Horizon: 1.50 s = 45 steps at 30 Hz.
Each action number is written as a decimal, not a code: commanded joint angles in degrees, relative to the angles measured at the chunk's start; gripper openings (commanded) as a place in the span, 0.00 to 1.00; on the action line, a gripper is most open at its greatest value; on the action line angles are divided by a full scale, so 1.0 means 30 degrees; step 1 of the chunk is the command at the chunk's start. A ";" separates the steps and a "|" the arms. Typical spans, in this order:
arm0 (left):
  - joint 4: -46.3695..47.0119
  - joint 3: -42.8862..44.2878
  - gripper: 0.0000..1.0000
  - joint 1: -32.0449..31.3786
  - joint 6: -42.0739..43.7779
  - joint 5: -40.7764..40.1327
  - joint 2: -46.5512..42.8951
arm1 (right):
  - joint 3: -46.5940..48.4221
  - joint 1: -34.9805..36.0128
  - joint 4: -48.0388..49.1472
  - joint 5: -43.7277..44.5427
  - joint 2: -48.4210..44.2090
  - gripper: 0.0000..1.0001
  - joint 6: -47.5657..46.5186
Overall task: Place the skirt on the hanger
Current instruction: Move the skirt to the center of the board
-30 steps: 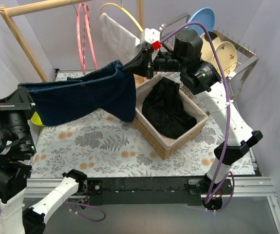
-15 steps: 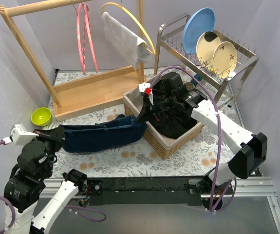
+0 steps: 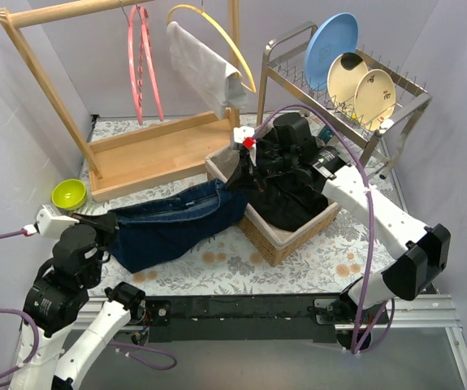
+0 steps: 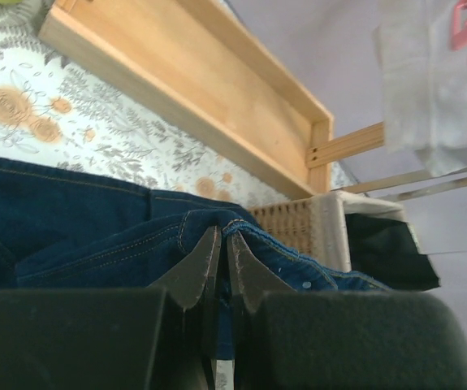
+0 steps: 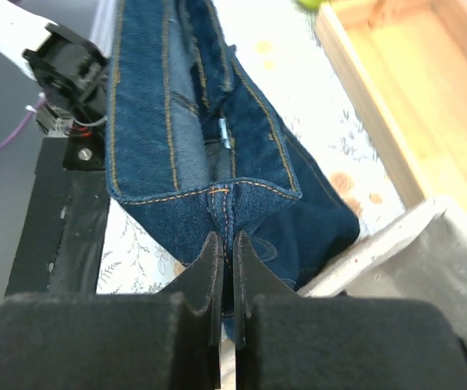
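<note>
Left fingers [image 4: 203,264] and right fingers [image 5: 210,264] each pinch shut on opposite ends of the one denim skirt [image 3: 176,223]. Three plates [image 3: 330,49] stand in one rack [image 3: 263,89].

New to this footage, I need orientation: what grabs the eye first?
A dark blue denim skirt stretches across the floral table, pinched by the left gripper and right gripper. Behind stands a wooden rack with pink hangers; right, a wicker basket holding black cloth.
</note>
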 commanded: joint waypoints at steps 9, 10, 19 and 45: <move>0.0488 -0.2684 0.00 -0.0897 -0.2480 -0.6108 0.1517 | -0.0577 0.0665 0.5270 0.6307 0.3007 0.01 0.4712; 0.1014 -0.2952 0.00 -0.0897 -0.2625 -0.6372 0.1783 | -0.0695 0.1102 0.5913 0.7249 0.3239 0.01 0.4948; -0.0702 -0.4593 0.00 -0.0518 -0.7780 -0.8395 0.6266 | 0.0972 0.2921 0.6271 1.3583 0.6342 0.01 0.5537; 0.8345 -0.6062 0.98 1.1847 -0.0431 0.2911 0.8731 | 0.2321 0.3451 0.6248 1.4474 0.6117 0.47 0.3664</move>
